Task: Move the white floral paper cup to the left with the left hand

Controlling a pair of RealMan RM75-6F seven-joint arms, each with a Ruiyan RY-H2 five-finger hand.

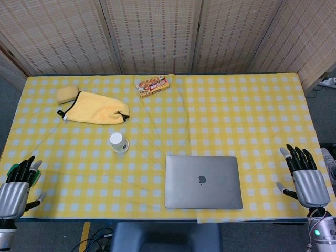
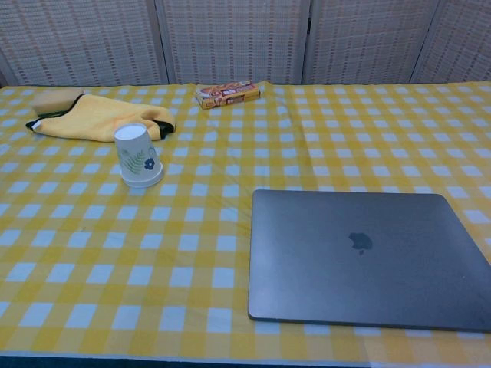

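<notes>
The white floral paper cup (image 1: 118, 142) (image 2: 137, 156) stands upside down on the yellow checked tablecloth, left of centre, with a blue flower and green leaves on its side. My left hand (image 1: 17, 187) hovers at the table's front left corner, fingers apart and holding nothing, well to the left of and nearer than the cup. My right hand (image 1: 306, 177) hovers at the front right edge, fingers spread and empty. Neither hand shows in the chest view.
A closed grey laptop (image 1: 203, 181) (image 2: 367, 257) lies front centre-right. A yellow cloth (image 1: 97, 109) (image 2: 97, 126) and a sponge (image 1: 67, 94) (image 2: 56, 97) sit behind the cup. A snack packet (image 1: 152, 85) (image 2: 227, 94) lies at the back centre.
</notes>
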